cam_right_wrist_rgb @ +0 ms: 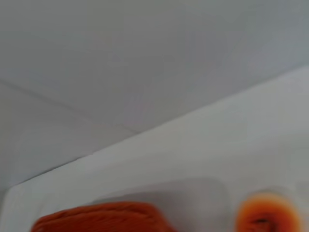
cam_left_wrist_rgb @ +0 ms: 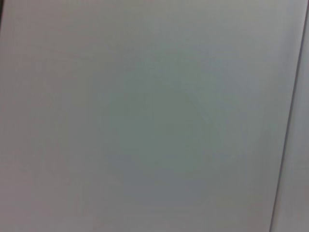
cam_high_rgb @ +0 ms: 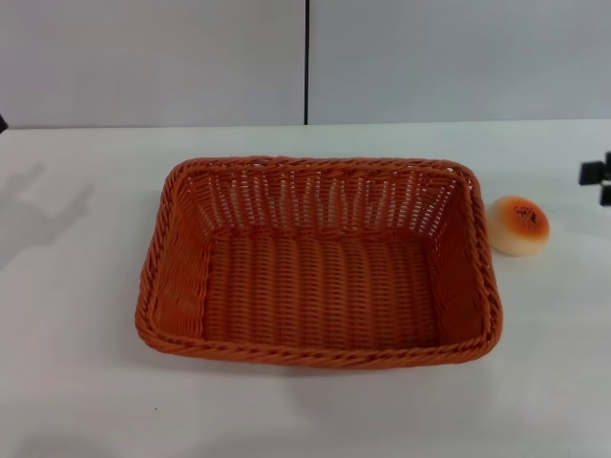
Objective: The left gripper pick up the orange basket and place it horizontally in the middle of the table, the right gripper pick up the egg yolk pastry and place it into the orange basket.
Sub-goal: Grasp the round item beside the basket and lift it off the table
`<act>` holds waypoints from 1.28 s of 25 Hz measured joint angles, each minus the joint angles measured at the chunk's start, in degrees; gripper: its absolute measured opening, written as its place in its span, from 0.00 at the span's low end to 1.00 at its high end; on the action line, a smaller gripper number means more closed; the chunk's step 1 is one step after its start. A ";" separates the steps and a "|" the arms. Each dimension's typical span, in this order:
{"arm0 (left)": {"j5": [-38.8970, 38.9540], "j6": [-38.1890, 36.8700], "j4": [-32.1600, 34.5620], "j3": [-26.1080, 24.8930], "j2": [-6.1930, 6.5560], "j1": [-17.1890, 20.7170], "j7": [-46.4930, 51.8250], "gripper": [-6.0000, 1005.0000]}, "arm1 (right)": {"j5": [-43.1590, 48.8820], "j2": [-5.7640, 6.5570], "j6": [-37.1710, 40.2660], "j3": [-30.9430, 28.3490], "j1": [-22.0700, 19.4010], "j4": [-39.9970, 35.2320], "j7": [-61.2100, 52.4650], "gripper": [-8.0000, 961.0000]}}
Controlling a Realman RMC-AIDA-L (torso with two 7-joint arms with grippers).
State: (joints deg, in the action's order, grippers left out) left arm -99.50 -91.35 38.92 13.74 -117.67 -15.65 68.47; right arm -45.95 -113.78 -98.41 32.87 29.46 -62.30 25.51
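**Even, soft light; right wrist view blurred**

The head view is bright and evenly lit, with no glare. Faint grey shadows lie on the table [cam_high_rgb: 76, 382] at far left, and a thin one under the orange basket [cam_high_rgb: 320, 260]. The left wrist view is plain grey wall with a dark seam at right. In the right wrist view the egg yolk pastry [cam_right_wrist_rgb: 264, 217] is smeared, out of focus.

Only a small black, blocky part of the right gripper [cam_high_rgb: 597, 176] is seen, cut off at the frame edge.
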 joint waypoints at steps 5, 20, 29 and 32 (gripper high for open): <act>0.33 -0.91 0.31 -0.03 0.17 0.36 -0.13 0.83 | 2.09 0.94 2.77 -0.63 -0.57 4.29 0.03 0.54; 1.86 -1.27 -2.63 0.36 -0.19 0.04 -2.96 0.83 | 2.27 3.31 13.84 5.19 5.57 24.72 6.56 0.53; 1.86 -0.88 -3.12 0.19 -0.18 -0.03 -3.01 0.83 | 2.06 2.54 17.18 5.10 4.88 25.13 6.95 0.53; 1.86 -0.88 -3.09 0.20 -0.16 -0.13 -3.02 0.83 | 2.00 2.27 17.88 5.07 4.76 25.15 7.35 0.53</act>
State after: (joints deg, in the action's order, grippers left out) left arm -97.64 -92.23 35.83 13.94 -117.83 -15.78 65.45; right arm -43.95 -111.50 -80.54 37.94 34.23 -37.15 32.86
